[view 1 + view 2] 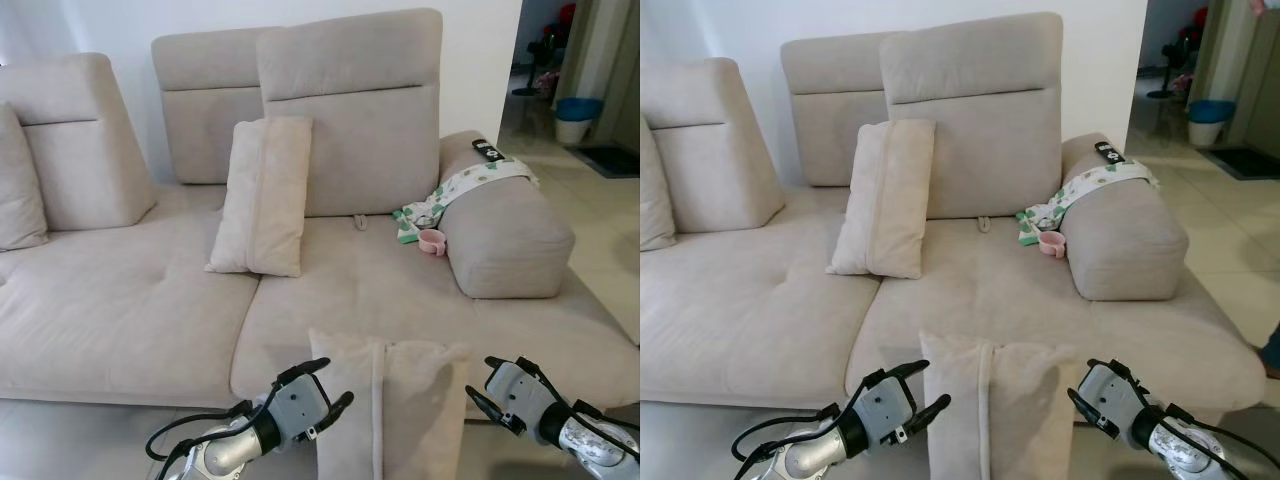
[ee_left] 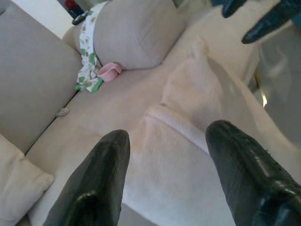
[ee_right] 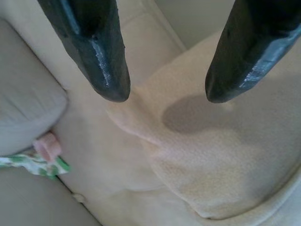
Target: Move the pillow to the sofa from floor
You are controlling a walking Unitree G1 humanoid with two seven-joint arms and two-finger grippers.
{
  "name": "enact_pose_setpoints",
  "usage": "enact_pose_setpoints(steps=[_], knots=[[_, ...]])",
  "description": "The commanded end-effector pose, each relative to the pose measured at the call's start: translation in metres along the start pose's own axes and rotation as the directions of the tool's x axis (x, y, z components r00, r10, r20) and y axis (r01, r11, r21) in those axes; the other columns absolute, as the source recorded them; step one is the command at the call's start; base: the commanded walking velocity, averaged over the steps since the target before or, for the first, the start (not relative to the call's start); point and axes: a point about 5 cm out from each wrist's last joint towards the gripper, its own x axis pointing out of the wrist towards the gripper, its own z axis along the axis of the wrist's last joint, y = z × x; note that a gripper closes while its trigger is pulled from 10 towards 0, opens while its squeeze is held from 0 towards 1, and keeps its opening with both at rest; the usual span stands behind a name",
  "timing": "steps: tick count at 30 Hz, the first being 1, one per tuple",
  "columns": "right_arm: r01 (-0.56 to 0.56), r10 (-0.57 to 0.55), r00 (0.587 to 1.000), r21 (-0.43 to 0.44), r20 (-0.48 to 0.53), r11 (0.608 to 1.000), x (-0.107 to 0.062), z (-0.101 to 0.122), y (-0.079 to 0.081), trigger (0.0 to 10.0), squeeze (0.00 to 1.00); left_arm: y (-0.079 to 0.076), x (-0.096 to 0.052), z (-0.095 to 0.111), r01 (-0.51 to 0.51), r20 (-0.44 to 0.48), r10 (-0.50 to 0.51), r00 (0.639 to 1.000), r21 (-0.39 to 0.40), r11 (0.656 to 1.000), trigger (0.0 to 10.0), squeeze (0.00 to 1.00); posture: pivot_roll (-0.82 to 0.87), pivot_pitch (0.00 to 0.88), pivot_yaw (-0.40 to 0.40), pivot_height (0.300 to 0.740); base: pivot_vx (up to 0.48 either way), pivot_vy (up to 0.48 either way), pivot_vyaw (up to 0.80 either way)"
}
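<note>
Pillow upright against sofa front edge; left gripper, right gripper flank it, both open, empty.

Head stereo downward; wrists perhaps close.

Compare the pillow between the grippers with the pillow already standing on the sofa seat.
The pillow between the grippers stands at the sofa's front edge, flanked by the left gripper and right gripper, both with open fingers. The pillow on the seat sits farther back, leaning against the backrest, with no gripper near it. The front one stands upright; the back one tilts. Both are beige, with a vertical seam down the face.
</note>
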Motion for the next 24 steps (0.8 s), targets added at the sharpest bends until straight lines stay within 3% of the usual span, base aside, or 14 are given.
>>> enact_pose_setpoints(steps=[1, 4, 12, 13, 14, 15, 16, 23, 24], knots=[[-0.035, 0.035, 0.999, -0.007, 0.013, 0.999, 0.002, 0.001, 0.002, 10.0, 0.00, 0.001, -0.004, -0.001, 0.006, -0.011, -0.006, 1.000, 0.033, 0.999, 10.0, 0.00, 0.11, 0.058, 0.135, 0.519, 0.000, 0.000, 0.00], [-0.050, 0.050, 0.999, -0.025, -0.001, 0.998, 0.007, 0.001, -0.007, 10.0, 0.00, 0.002, -0.011, -0.001, -0.007, -0.027, 0.008, 1.000, 0.051, 0.999, 10.0, 0.00, 0.15, 0.090, 0.144, 0.519, 0.000, 0.000, 0.00], [-0.102, 0.103, 0.995, -0.056, 0.014, 0.993, 0.016, 0.007, -0.009, 10.0, 0.00, -0.002, -0.027, 0.000, 0.023, -0.049, -0.020, 0.999, 0.072, 0.997, 10.0, 0.00, 0.19, 0.133, 0.160, 0.519, 0.000, 0.000, 0.00], [-0.114, 0.116, 0.993, -0.068, 0.022, 0.991, 0.017, 0.009, -0.011, 10.0, 0.51, -0.003, -0.032, 0.000, 0.032, -0.057, -0.028, 0.998, 0.076, 0.997, 10.0, 0.00, 0.21, 0.149, 0.166, 0.519, 0.000, 0.000, 0.00], [-0.114, 0.116, 0.993, -0.068, 0.022, 0.991, 0.017, 0.009, -0.011, 10.0, 0.51, -0.003, -0.032, 0.000, 0.032, -0.057, -0.028, 0.998, 0.076, 0.997, 10.0, 0.00, 0.21, 0.149, 0.166, 0.519, 0.000, 0.000, 0.00], [-0.111, 0.114, 0.993, -0.074, 0.032, 0.991, 0.017, 0.012, -0.015, 10.0, 0.67, -0.003, -0.036, 0.000, 0.037, -0.066, -0.032, 0.997, 0.079, 0.996, 10.0, 0.00, 0.22, 0.165, 0.172, 0.519, 0.000, 0.000, 0.00], [-0.101, 0.104, 0.994, -0.086, 0.033, 0.991, 0.016, 0.013, -0.019, 10.0, 0.73, -0.003, -0.041, 0.001, 0.038, -0.073, -0.032, 0.997, 0.081, 0.996, 10.0, 0.00, 0.23, 0.176, 0.178, 0.519, 0.000, 0.000, 0.00], [-0.035, 0.038, 0.999, -0.193, 0.010, 0.980, 0.015, 0.015, -0.037, 10.0, 0.64, -0.003, -0.052, 0.003, 0.053, -0.094, -0.045, 0.995, 0.090, 0.994, 10.0, 0.00, 0.26, 0.200, 0.192, 0.519, 0.000, 0.000, 0.00], [-0.019, 0.025, 0.999, -0.208, 0.029, 0.978, 0.016, 0.022, -0.041, 10.0, 0.40, -0.004, -0.052, 0.004, 0.057, -0.095, -0.048, 0.994, 0.092, 0.994, 10.0, 0.00, 0.26, 0.201, 0.189, 0.519, 0.000, 0.000, 0.00]])
